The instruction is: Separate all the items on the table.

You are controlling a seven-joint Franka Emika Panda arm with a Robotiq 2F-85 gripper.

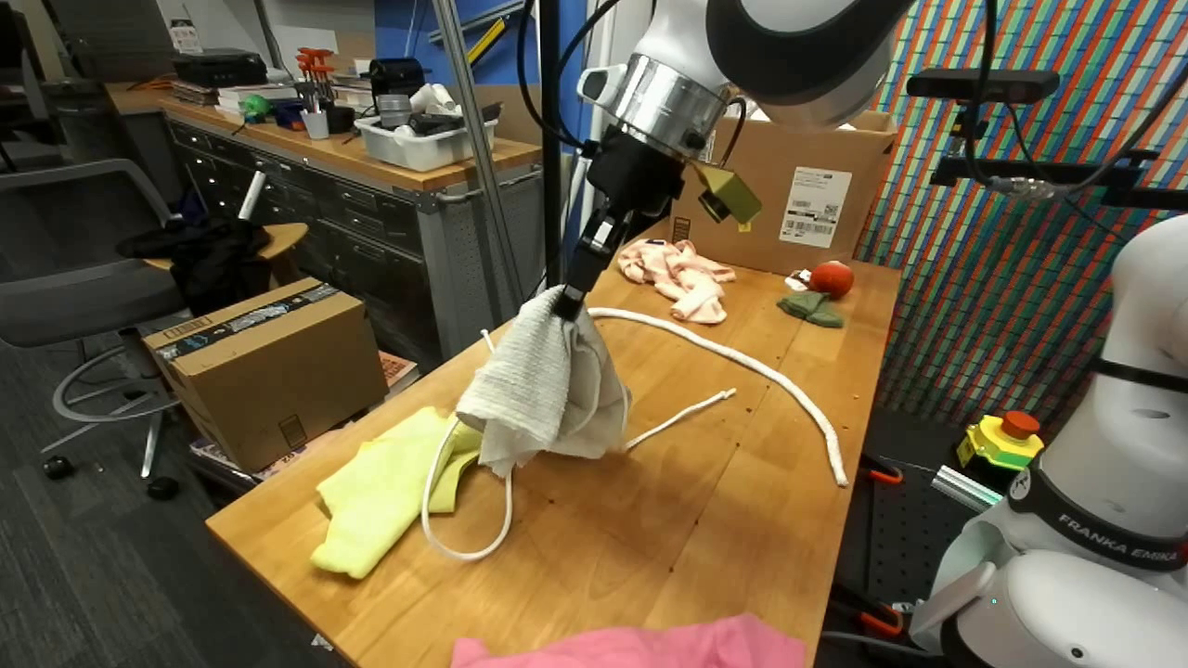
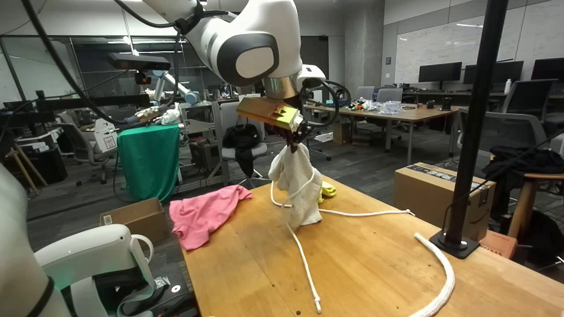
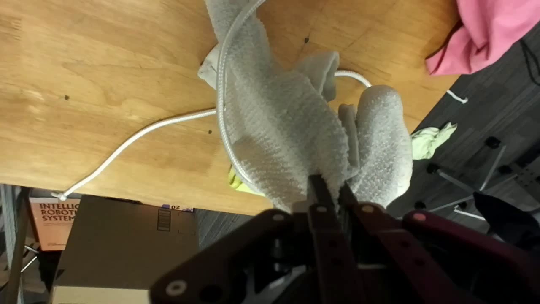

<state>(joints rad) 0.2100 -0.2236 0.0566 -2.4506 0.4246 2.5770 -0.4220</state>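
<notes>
Jaws are clamped on the grey-white cloth at its bunched top; rest hangs limp over the desk, can't tell if the hem touches. Thin white rope runs across its face, so if you lift, it'll prob tag along.

Cloth should be light, soft, nothing to break; pinch pt looks OK. Rope: bendy, smooth, may slip, so go for the knotted end lying on the wood. Thick white rope looks stiffer, take it mid-length. Yellow cloth, pink cloth & peach cloth are on the desk, prob v. floppy: pinch a raised fold. Red ball may roll, ctr on it b4 you squeeze. Green item just beside it looks soft, can't ID.

Text: "FRANKA EMIKA" on the arm base. Wrist view: orange book w/ "INTELLIG…", "ROBOTI…", "SYSTEMS", rest hidden by the box; "02" on a printed edge nearby. Shipping label behind the ball: too small to read.
</notes>
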